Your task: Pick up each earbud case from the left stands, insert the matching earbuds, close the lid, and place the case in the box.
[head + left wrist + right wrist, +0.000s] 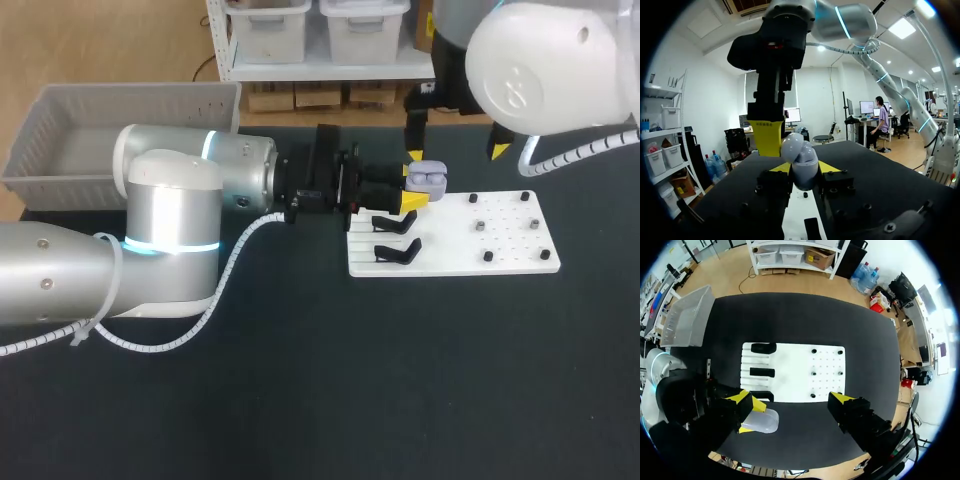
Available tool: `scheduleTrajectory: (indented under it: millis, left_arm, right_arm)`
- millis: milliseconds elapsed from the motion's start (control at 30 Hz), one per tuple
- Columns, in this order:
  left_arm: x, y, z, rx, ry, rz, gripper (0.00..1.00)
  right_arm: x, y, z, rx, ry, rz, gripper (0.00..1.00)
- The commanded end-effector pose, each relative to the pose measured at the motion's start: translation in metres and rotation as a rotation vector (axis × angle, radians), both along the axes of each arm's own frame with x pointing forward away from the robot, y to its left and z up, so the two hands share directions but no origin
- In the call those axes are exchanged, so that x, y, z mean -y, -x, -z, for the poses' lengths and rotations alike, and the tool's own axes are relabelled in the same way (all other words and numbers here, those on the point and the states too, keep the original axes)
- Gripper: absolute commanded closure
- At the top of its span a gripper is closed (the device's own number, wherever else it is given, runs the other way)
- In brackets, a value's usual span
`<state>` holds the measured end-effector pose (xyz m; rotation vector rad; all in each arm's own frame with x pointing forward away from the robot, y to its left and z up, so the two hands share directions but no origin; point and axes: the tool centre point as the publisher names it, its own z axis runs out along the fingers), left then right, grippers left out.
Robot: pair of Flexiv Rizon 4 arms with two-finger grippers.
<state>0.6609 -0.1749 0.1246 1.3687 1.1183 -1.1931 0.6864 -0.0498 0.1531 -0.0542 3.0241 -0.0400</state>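
**Mia:** Where is the case?

**Tom:** The small pale purple plastic earbud case is up off the dark table, by the far edge of the flat white board. The left pincer has it pinched, with one yellow tip on each side.

**Mia:** Is the lid open?

**Tom:** It looks open to me, but I can't be sure.

**Mia:** And the other arm?

**Tom:** The right pincer hangs just over the case with its tips spread wide. It holds nothing.

**Mia:** So what step is this?

**Tom:** I think the pick-up is done and the earbuds are already in. Three black stands on the board are bare.

**Mia:** What does the next move need?

**Tom:** I think the right pincer has to close the lid. The earbuds are in the case, and the small dark bits on the board's other side are just pegs. It should push the lid gently shut while the left pincer holds steady. Then the case goes to the grey plastic box with holes in its sides, well apart at the far left.
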Motion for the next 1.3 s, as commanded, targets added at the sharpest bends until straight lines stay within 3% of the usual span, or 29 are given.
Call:
scheduleTrajectory:
  millis: [33, 233, 333, 433, 533, 700, 800, 1100, 1300]
  left_arm:
    - [0.000, 0.001, 0.000, 0.002, 0.002, -0.006, 1.00]
    - [0.000, 0.001, 0.000, 0.002, 0.002, -0.006, 1.00]
    - [0.000, 0.001, 0.000, 0.002, 0.002, -0.006, 1.00]
    - [-0.007, 0.005, -0.007, 0.007, 0.004, -0.008, 1.00]
    - [-0.019, 0.009, -0.014, 0.009, 0.002, -0.017, 1.00]
    - [-0.044, 0.016, -0.040, 0.037, -0.005, -0.079, 1.00]
    - [-0.064, 0.011, -0.051, 0.061, -0.015, -0.135, 1.00]
    - [-0.154, -0.046, -0.082, 0.173, -0.081, -0.443, 1.00]
    - [-0.221, -0.098, -0.079, 0.183, -0.117, -0.715, 1.00]
  right_arm:
    - [-0.001, 0.011, -0.004, 0.002, 0.001, -0.004, 0.00]
    - [0.011, 0.021, -0.022, 0.082, 0.029, 0.024, 0.00]
    - [0.018, 0.035, -0.051, 0.181, 0.016, 0.025, 0.00]
    - [0.025, 0.053, -0.079, 0.285, -0.062, 0.005, 0.00]
    - [0.027, 0.073, -0.099, 0.352, -0.097, -0.037, 0.00]
    - [0.026, 0.097, -0.110, 0.382, -0.126, -0.076, 0.00]
    - [0.026, 0.097, -0.110, 0.382, -0.126, -0.076, 0.00]
    - [0.026, 0.097, -0.110, 0.382, -0.126, -0.076, 0.00]
    - [0.026, 0.097, -0.110, 0.382, -0.126, -0.076, 0.00]
